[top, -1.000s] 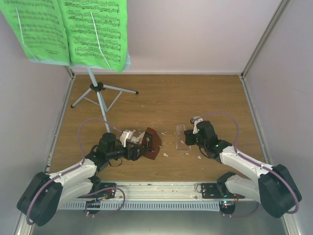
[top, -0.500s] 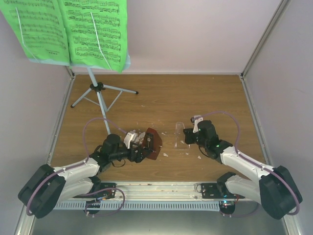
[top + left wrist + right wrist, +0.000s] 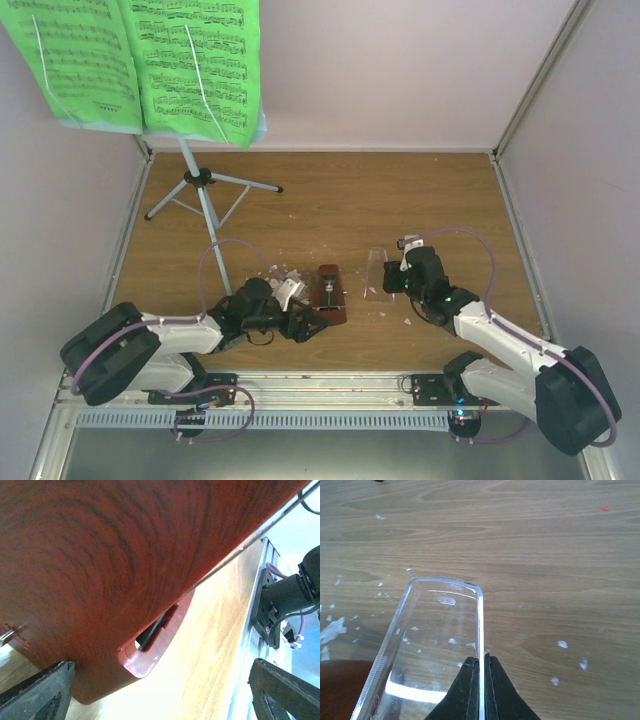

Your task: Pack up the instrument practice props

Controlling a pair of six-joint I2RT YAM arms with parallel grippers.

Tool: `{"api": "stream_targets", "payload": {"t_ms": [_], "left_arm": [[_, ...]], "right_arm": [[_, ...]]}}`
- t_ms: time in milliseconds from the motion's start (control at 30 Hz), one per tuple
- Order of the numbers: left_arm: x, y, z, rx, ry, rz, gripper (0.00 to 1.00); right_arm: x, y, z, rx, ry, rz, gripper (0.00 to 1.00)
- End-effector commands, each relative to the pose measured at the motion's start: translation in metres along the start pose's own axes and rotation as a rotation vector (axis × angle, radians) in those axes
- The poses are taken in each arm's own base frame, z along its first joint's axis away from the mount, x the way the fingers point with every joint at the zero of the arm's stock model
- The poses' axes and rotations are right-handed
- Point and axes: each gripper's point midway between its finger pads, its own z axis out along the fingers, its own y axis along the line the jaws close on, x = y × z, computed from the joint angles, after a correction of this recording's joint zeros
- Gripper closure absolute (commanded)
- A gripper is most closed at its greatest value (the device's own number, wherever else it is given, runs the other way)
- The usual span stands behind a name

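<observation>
The reddish-brown metronome lies flat on the wooden table, face up. Its brown body fills the left wrist view. My left gripper is low beside its near end and open, its fingers spread wide with the right finger apart from the body. My right gripper is shut on the edge of a clear plastic cover, holding it just right of the metronome. The music stand stands at the back left on grey tripod legs. Green sheet music rests on it.
White crumbs lie scattered round the metronome and the cover; more crumbs show in the right wrist view. A metal rail runs along the near edge. Pale walls close in the back and both sides.
The metronome has gone from tilted up at my left gripper to lying flat on the table. The left arm has swung lower and to the right. The right gripper and cover barely moved.
</observation>
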Motion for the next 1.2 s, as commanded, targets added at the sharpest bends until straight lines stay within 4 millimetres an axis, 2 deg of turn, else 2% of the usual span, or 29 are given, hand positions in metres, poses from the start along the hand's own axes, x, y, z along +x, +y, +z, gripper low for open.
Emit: {"api": "stream_targets", "payload": {"t_ms": [0, 133, 233, 300, 333, 467, 533, 600, 667, 767, 867, 1000, 1100, 1167], "left_arm": [[-0.027, -0.024, 0.014, 0.052, -0.076, 0.05, 0.04], [-0.038, -0.019, 0.014, -0.022, -0.126, 0.04, 0.04], [-0.053, -0.012, -0.002, -0.13, -0.209, 0.049, 0.04], [-0.072, -0.023, -0.02, -0.159, -0.287, 0.087, 0.04], [-0.084, -0.028, -0.029, -0.182, -0.324, 0.103, 0.04], [-0.14, -0.057, -0.068, -0.272, -0.46, 0.162, 0.07], [-0.163, -0.068, -0.077, -0.325, -0.476, 0.18, 0.11], [-0.182, -0.078, -0.078, -0.383, -0.474, 0.196, 0.15], [-0.202, -0.104, -0.075, -0.409, -0.491, 0.247, 0.17], [-0.218, -0.135, -0.065, -0.446, -0.527, 0.331, 0.17], [-0.23, -0.149, -0.053, -0.474, -0.562, 0.375, 0.19], [-0.242, -0.145, -0.045, -0.554, -0.582, 0.413, 0.3], [-0.249, -0.141, -0.047, -0.616, -0.604, 0.449, 0.42], [-0.254, -0.139, -0.05, -0.648, -0.618, 0.464, 0.46]], "right_arm": [[-0.015, -0.025, -0.013, 0.154, -0.043, 0.03, 1.0], [-0.031, -0.036, -0.029, 0.231, -0.097, 0.051, 1.0], [-0.055, -0.036, -0.047, 0.267, -0.152, 0.071, 1.0], [-0.08, -0.028, -0.062, 0.26, -0.198, 0.083, 1.0], [-0.099, -0.02, -0.073, 0.241, -0.238, 0.089, 1.0], [-0.157, 0.006, -0.104, 0.172, -0.357, 0.082, 1.0], [-0.183, 0.019, -0.116, 0.142, -0.412, 0.079, 1.0], [-0.205, 0.03, -0.124, 0.113, -0.464, 0.081, 0.99], [-0.222, 0.041, -0.128, 0.082, -0.514, 0.088, 1.0], [-0.235, 0.057, -0.127, 0.047, -0.537, 0.093, 1.0], [-0.24, 0.072, -0.123, 0.023, -0.54, 0.096, 0.99], [-0.24, 0.089, -0.119, -0.004, -0.531, 0.086, 1.0], [-0.239, 0.097, -0.119, -0.022, -0.531, 0.082, 0.99], [-0.24, 0.1, -0.12, -0.032, -0.532, 0.079, 0.99]]}}
